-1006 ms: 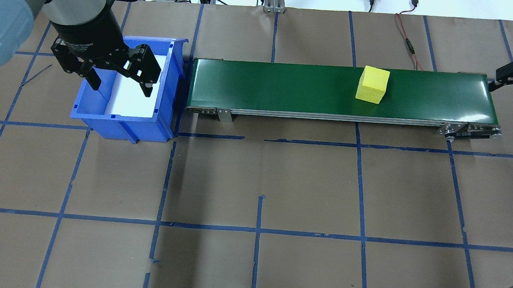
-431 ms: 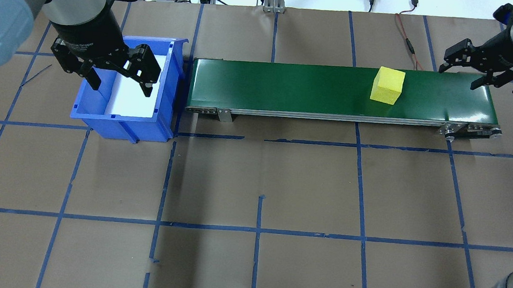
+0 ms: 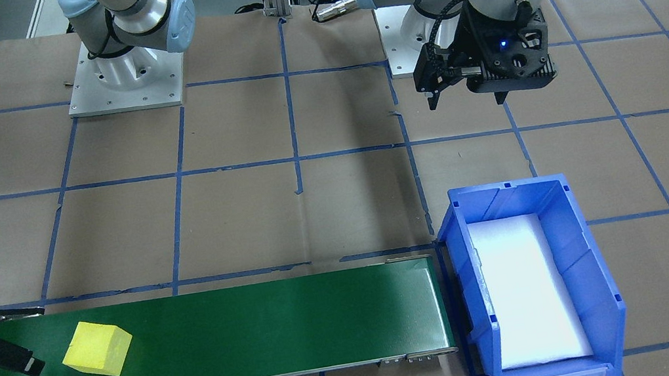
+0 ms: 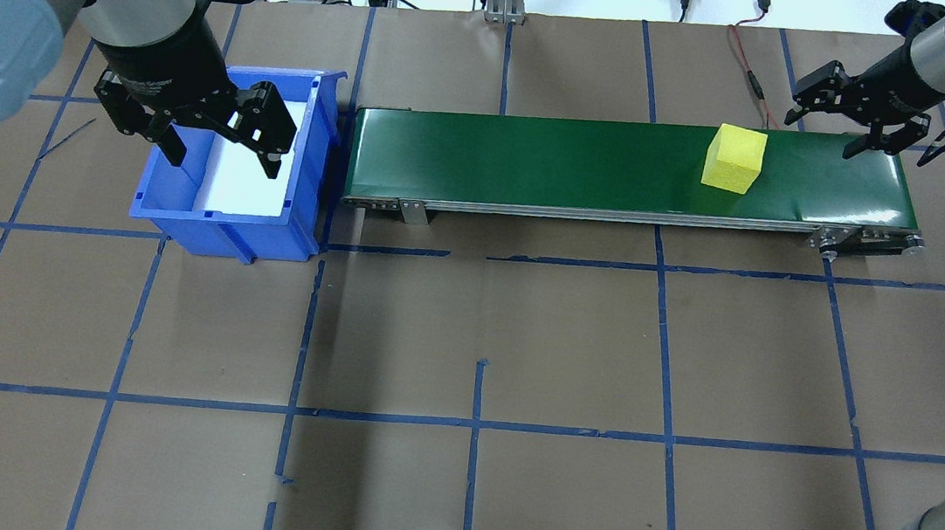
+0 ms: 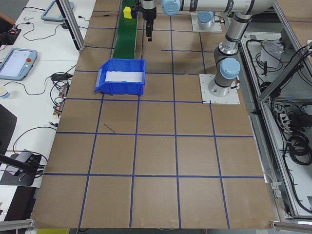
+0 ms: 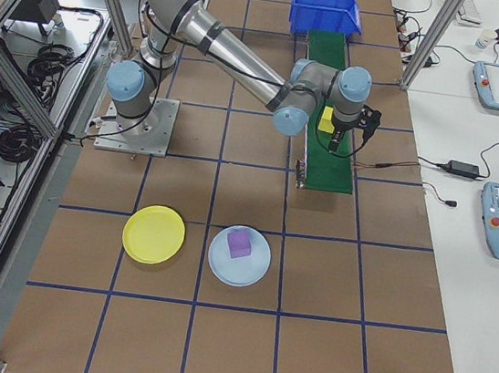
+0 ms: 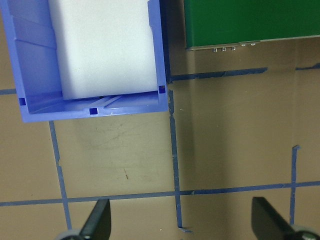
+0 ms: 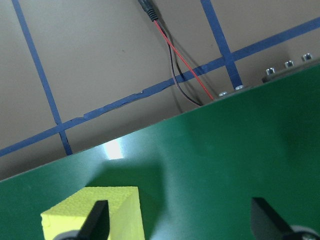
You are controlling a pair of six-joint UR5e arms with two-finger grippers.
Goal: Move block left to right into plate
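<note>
**One yellow block riding near the belt's far end, right gripper waiting over it**

One yellow block [image 4: 734,158] is sitting on the green conveyor belt [image 4: 536,158], close to the end on the robot's right. The right gripper [image 4: 859,111] is hovering just beyond the block over that end of the belt, its fingers spread wide and holding nothing; from its wrist camera the block [image 8: 92,212] is showing at the bottom edge, under the left fingertip and out to both sides of it. I cannot say for sure how high the gripper is hanging above the belt.

The left gripper [image 4: 218,133] is hanging over the bare table near the blue bin [image 4: 222,225] at the belt's other end, fingers also wide apart and empty. The bin is carrying a white pad [image 3: 526,292] on its floor.

The yellow plate [image 6: 154,233] is lying on the brown table paper [image 4: 482,345], well apart from the belt, on the robot's right side. Just beside it a pale blue plate [image 6: 239,256] is holding a purple cube [image 6: 239,242].
</note>
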